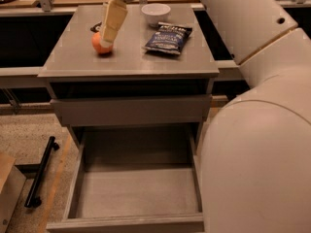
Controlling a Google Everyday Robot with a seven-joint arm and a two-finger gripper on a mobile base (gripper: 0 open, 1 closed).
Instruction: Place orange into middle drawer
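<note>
The orange (98, 44) lies on the left part of the grey cabinet top (131, 59). My gripper (105, 42) comes down from the top of the view and its cream tip overlaps the orange's right side, at or just in front of it. The middle drawer (138, 198) is pulled out at the bottom of the view, a deep grey box with nothing inside. Above it the shallower drawer (131, 110) shows as a shut flat front panel.
A white bowl (155, 12) and a blue snack bag (167, 37) sit on the cabinet top to the right of the orange. My bulky white arm (252, 130) fills the right side. A black bar (41, 171) lies on the floor at left.
</note>
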